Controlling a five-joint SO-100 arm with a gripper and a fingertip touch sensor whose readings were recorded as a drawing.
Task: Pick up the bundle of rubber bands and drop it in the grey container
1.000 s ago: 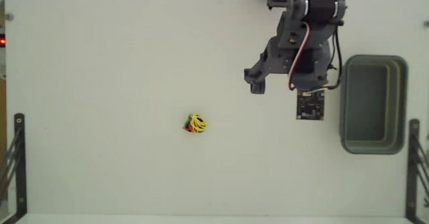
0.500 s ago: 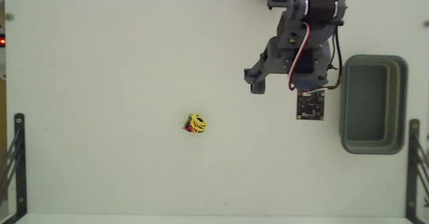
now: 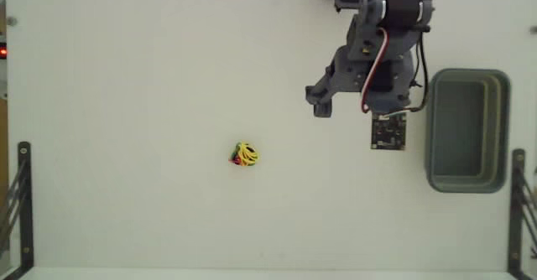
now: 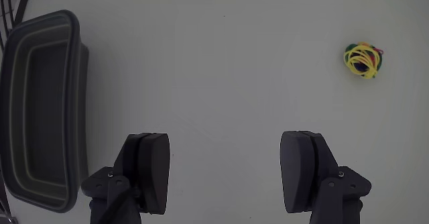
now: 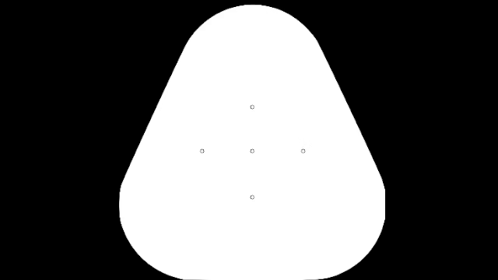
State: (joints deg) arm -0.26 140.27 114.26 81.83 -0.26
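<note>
White matte tabletop [image 3: 126,70]: fills the fixed view, with black metal brackets at its lower left and lower right edges.

Dark grey, 3D-printed robot arm [image 3: 382,37]: enters from the tabletop's top edge, right of centre, and reaches downward in the fixed view; a red wire loops along its side.

Grey-green, rounded-rectangular plastic container [image 3: 466,131]: stands near the tabletop's right edge, long side parallel to that edge, with a thick rim and a darker hollow. In the wrist view it lies at the left edge of the picture [image 4: 40,110], apart from the tool.

Tool [image 4: 224,174]: two dark fingers [image 4: 151,170] spread wide apart above bare tabletop, nothing between them, nothing held. In the fixed view it sits well to the left of the container.

Small black square circuit board [image 3: 389,131]: mounted at the arm's lower end, between tool and container.

Small knotty bundle of rubber bands, mostly yellow with red and green [image 3: 244,154]: rests near the tabletop's centre, well apart from tool and container; upper right in the wrist view [image 4: 362,59].
</note>
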